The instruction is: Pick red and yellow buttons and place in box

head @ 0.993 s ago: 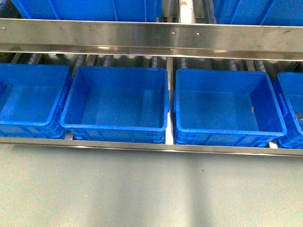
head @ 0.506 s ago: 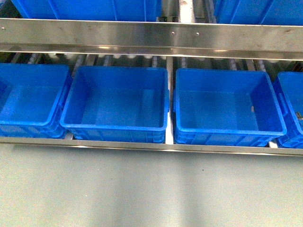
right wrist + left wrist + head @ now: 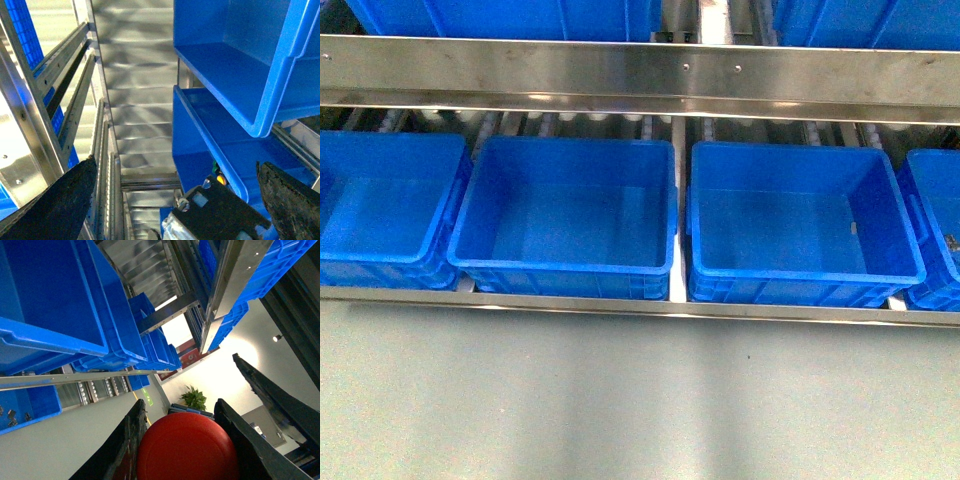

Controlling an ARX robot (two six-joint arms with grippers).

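Note:
My left gripper (image 3: 181, 412) is shut on a bright red button (image 3: 186, 447), whose round dome fills the gap between the two dark fingers. The right gripper (image 3: 176, 165) is open, its fingers (image 3: 60, 200) spread wide with nothing between them. Past it, a small yellow button (image 3: 220, 179) lies just inside a blue crate (image 3: 210, 135), with a green piece (image 3: 215, 167) beside it. The front view shows open blue boxes (image 3: 565, 150) in a row on the rack, and neither arm.
A steel rail (image 3: 640, 75) runs above the row of boxes and another (image 3: 620, 305) along their front. The right box (image 3: 800, 155) holds a small grey bit (image 3: 853, 230). Grey floor (image 3: 620, 400) lies in front. Stacked blue crates (image 3: 60, 340) hang close to my left gripper.
In the front view the rack and boxes have drifted slightly upward in the picture. Nothing inside the boxes has moved.

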